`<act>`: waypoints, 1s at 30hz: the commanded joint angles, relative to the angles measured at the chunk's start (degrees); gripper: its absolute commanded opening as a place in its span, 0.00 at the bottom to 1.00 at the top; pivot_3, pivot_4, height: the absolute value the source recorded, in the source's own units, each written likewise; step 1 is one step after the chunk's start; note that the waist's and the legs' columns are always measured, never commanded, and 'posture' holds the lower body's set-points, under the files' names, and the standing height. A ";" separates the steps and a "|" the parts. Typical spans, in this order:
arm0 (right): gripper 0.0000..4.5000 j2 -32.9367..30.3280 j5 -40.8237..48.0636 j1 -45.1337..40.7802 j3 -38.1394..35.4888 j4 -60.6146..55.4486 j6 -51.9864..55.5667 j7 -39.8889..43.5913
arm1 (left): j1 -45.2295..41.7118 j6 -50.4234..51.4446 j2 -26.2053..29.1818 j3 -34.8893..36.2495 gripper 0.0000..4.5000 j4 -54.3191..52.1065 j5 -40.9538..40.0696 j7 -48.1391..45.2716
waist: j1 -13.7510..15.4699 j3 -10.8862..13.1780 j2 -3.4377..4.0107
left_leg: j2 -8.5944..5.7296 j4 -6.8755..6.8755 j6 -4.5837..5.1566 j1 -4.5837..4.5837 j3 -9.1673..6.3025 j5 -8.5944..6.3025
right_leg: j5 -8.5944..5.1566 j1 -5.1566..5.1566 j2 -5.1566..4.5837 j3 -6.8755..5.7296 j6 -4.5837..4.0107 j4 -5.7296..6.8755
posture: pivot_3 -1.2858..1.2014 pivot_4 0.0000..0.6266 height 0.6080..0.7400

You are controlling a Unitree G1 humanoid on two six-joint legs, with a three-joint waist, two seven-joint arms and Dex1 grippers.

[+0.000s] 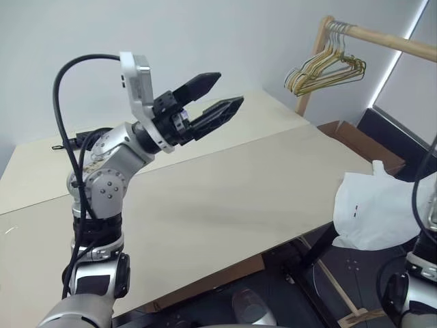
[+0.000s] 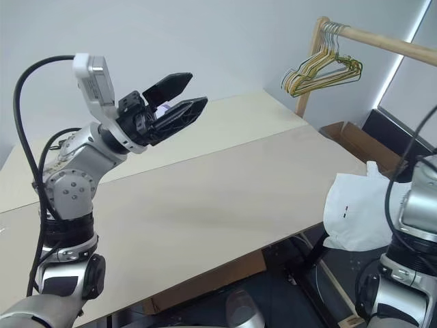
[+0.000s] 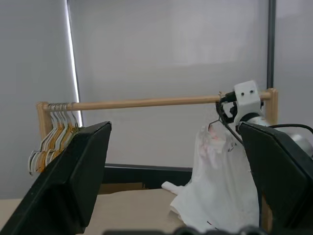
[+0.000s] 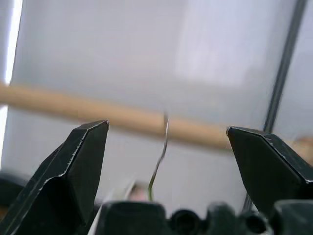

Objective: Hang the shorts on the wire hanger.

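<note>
The shorts (image 3: 217, 196) hang from the rail (image 3: 146, 103); both end effectors gape, empty.

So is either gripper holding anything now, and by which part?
No. The left gripper and the right gripper are both open with nothing between their fingers; the shorts hang ungripped.
</note>
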 commanded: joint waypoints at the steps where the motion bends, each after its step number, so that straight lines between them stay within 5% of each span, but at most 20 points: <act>1: 0.99 -1.76 -9.48 -1.57 8.33 -0.87 -8.86 -2.60 | 1.57 -2.43 1.47 -0.32 1.00 -2.05 3.33 0.42 | 0.31 0.00 0.00 | 0.00 0.00 0.00 0.06 0.00 0.00 | 0.00 0.03 0.00 0.00 -0.01 -0.01 | 0.36 0.00 1.00; 5: 0.99 3.54 4.19 -6.68 15.60 3.20 -17.40 17.36 | 7.51 -6.16 5.93 -3.70 1.00 -3.37 13.87 1.60 | 0.96 0.11 -0.19 | 0.06 -0.02 -0.01 0.30 0.04 -0.01 | 0.02 0.25 0.06 0.06 -0.06 -0.04 | 0.39 0.00 1.00; 12: 0.99 6.37 34.68 -7.11 17.87 1.59 -11.44 60.65 | 19.91 -7.21 11.12 -0.29 1.00 -9.48 14.92 -0.51 | 6.20 0.26 -0.35 | 0.08 -0.05 0.03 -0.20 -0.21 0.01 | 0.07 -0.18 0.16 -0.04 -0.14 -0.02 | 0.43 0.00 1.00; 20: 0.99 0.95 46.47 -8.77 24.90 5.84 -6.61 96.12 | 34.77 -8.64 19.75 3.42 1.00 -15.76 15.24 -7.07 | 15.42 0.32 -0.22 | 0.20 -0.18 -0.20 -1.09 -0.23 -0.19 | 0.18 -2.00 0.30 -0.15 -0.98 0.88 | 0.46 0.00 1.00; 24: 0.99 0.74 46.88 -10.04 26.43 8.30 -8.03 104.05 | 39.27 -9.50 22.33 5.50 1.00 -17.10 13.58 -11.30 | 18.84 0.37 -0.14 | 0.23 -0.18 -0.35 -1.11 -0.20 -0.27 | 0.25 -2.05 0.38 -0.15 -1.14 0.87 | 0.47 0.00 1.00; 30: 0.99 1.76 46.14 -10.14 25.84 7.69 -7.24 104.68 | 39.06 -9.92 22.17 5.19 1.00 -16.24 13.99 -11.56 | 21.78 0.38 -0.12 | 0.27 -0.18 -0.50 -1.11 -0.19 -0.26 | 0.35 -2.12 0.45 -0.17 -1.30 0.91 | 0.46 0.00 1.00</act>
